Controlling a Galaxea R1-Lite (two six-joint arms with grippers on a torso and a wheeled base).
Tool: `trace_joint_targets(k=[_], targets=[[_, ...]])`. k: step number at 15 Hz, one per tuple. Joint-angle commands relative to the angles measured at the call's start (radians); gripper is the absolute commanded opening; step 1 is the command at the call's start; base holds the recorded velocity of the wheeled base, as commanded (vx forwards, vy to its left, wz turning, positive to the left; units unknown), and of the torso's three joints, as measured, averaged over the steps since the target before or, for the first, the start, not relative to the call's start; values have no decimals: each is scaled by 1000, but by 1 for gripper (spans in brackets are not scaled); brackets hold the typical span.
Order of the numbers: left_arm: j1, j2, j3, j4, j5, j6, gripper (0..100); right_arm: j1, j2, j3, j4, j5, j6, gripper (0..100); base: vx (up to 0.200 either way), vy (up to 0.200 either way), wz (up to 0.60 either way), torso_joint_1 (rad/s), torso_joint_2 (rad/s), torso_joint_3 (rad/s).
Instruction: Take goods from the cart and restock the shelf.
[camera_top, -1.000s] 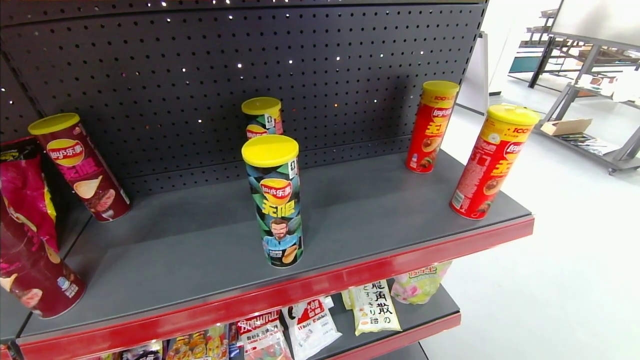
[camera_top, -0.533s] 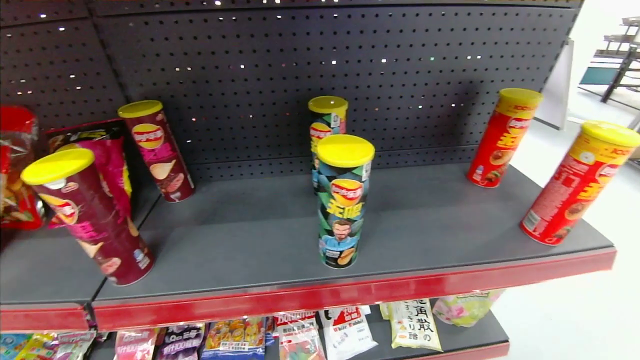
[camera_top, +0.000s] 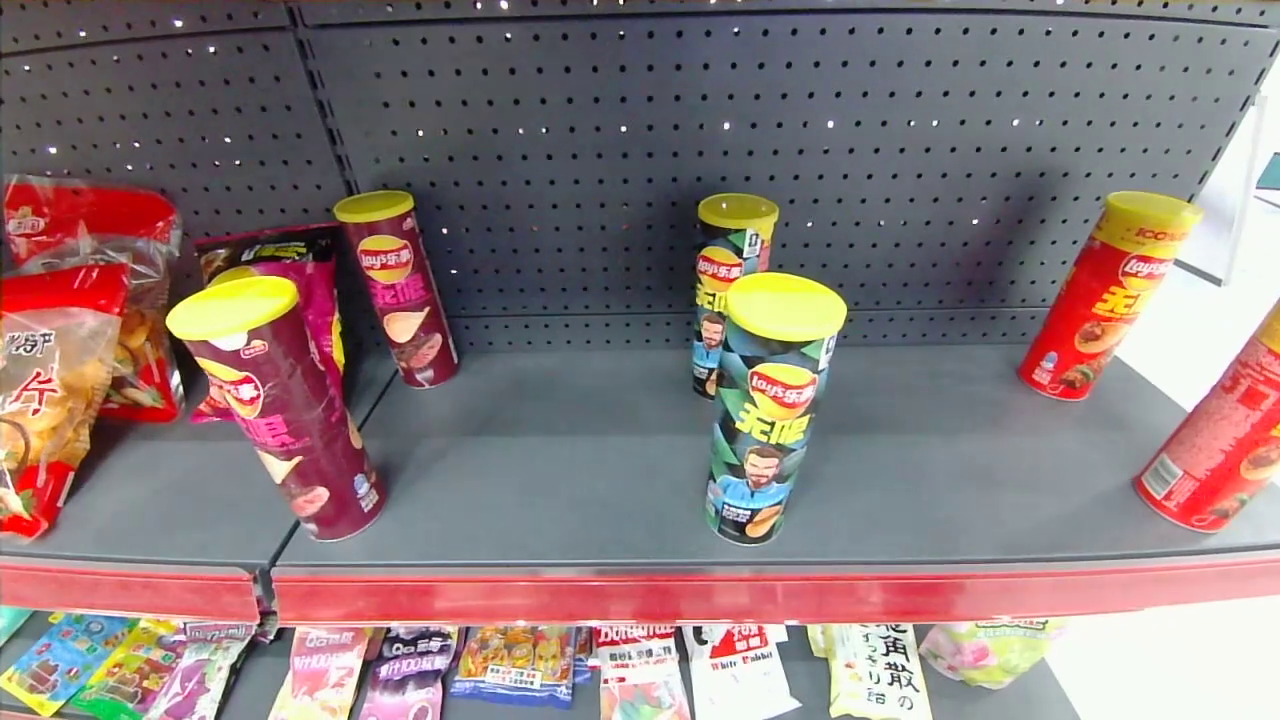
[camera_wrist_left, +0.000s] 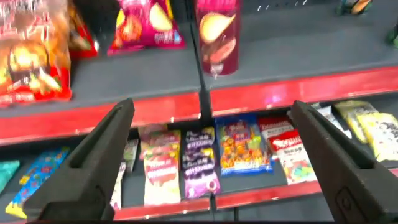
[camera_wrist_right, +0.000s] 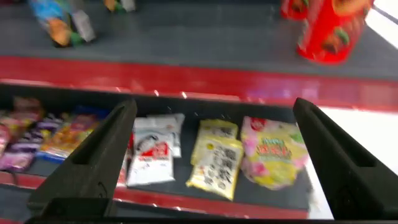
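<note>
Both end effectors are spread wide and empty: the left end effector (camera_wrist_left: 211, 109) and the right end effector (camera_wrist_right: 212, 106) face the shelf's red front edge. The shelf (camera_top: 560, 470) carries six crisp cans in pairs, one behind the other: maroon cans (camera_top: 280, 410), green-black cans (camera_top: 770, 410) and red cans (camera_top: 1105, 295). Broad bare stretches lie between the pairs, so restocking looks partly done, with more goods likely to fetch. Each can stands on its base, long axis vertical, yellow lid up, label facing the aisle.
</note>
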Motion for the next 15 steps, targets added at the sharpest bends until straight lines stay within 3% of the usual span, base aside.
trace_joint_targets(k=[1,4,5,6,9,11,15], targets=[[0,-14,27,0,-1,0,100,-13,403,-374,10,100,122,100,0,0,0,0,0,0],[0,-14,69,-6,0,0,100,87,655,-454,8,222,-168,100,0,0,0,0,0,0],[0,-14,69,-6,0,0,100,87,655,-454,8,222,-168,100,0,0,0,0,0,0],[0,-14,87,-34,5,0,100,176,764,-452,8,215,-218,100,0,0,0,0,0,0],[0,-14,202,-161,5,1,100,288,995,-491,-15,74,-218,100,0,0,0,0,0,0],[0,-14,293,-268,13,9,100,309,1132,-528,-32,33,-220,100,0,0,0,0,0,0],[0,-14,308,-302,29,-6,100,309,1326,-572,-111,-24,-220,100,0,0,0,0,0,0]])
